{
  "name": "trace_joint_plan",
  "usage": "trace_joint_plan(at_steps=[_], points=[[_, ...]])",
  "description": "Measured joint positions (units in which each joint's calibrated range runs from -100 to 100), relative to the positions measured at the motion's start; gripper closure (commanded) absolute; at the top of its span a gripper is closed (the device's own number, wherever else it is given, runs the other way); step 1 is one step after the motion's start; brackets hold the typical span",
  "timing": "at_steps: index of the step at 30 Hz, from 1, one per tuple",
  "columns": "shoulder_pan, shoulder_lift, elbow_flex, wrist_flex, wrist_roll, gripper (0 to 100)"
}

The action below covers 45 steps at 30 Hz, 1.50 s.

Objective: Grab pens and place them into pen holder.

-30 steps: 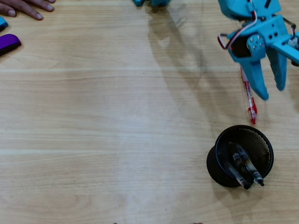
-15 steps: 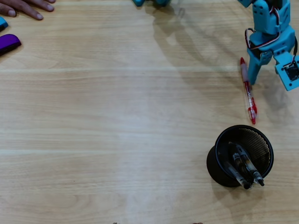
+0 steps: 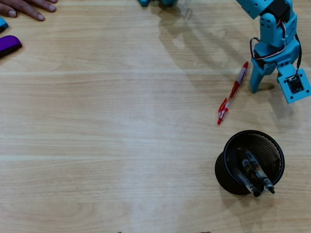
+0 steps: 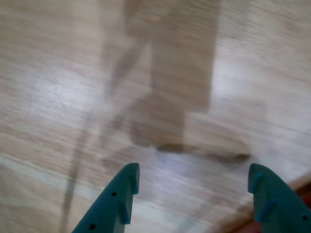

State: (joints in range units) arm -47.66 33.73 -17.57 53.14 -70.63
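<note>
pale wood-grain table (image 3: 121, 145) fills both views, bare across most of its width. at lower right in the overhead view stands the one pen holder (image 3: 228, 170), a black mesh cup, with what look like three pens (image 3: 255, 174) already leaning inside it. one red pen (image 3: 233, 92) lies loose on the wood, its long axis running from upper right down to lower left. the single gripper (image 3: 265, 87) hangs just to the right of that pen's upper end, near it but apart; the wrist view shows both teal fingers (image 4: 116, 204) spread wide with nothing between them, only a red sliver at the lower right corner. the coming move likely calls for a short shift toward the pen.
</note>
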Motion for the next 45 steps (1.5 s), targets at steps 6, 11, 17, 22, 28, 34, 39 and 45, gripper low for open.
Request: trace_joint_plan(at_steps=[6, 11, 17, 22, 28, 34, 39, 45], points=[[5.4, -3.47, -4.96, 11.63, 3.29, 75], [9.96, -5.25, -4.96, 13.35, 4.8, 76], [12.16, -5.33, -0.18, 13.44, 4.8, 76], [13.59, -5.5, 5.84, 12.83, 4.54, 80], [13.85, -6.43, 10.62, 13.35, -1.3, 97], [13.85, -6.52, 10.8, 13.18, -2.76, 98], [13.85, -6.86, 8.76, 13.44, -2.71, 98], [15.2, -14.9, -4.78, 17.83, 2.56, 98]])
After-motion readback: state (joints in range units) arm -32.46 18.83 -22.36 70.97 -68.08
